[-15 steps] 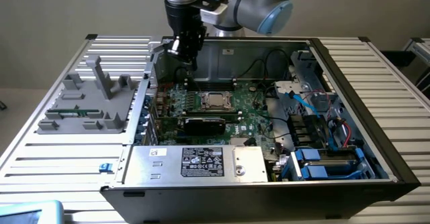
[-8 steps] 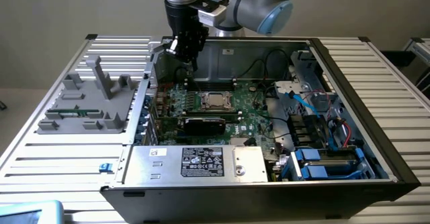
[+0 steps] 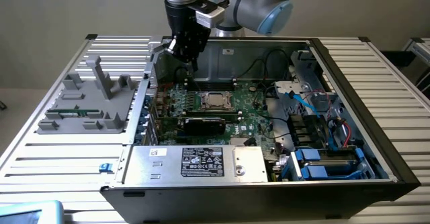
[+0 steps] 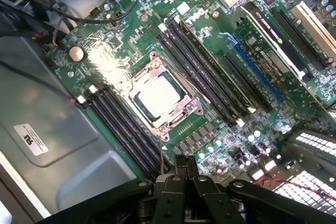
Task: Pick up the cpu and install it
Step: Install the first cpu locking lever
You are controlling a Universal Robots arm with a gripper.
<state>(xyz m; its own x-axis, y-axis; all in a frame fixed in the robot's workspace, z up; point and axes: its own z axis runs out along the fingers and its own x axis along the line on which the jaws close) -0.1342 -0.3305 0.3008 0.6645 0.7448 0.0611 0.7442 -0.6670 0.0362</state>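
gripper | we're hovering over the motherboard, fingers pinched together, gripping nothing | cpu sitting in socket frame, lying at 5 o'clock from fingertips in exterior view, apart

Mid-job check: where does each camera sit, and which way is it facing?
Exterior view: off the arm, above the open computer case, looking down into it; the arm and end effector hang over the case's far side.
Wrist view: on the wrist, looking down at the motherboard; the end effector's shut fingers show.
Shared: the cpu lying in its socket, and the end effector.
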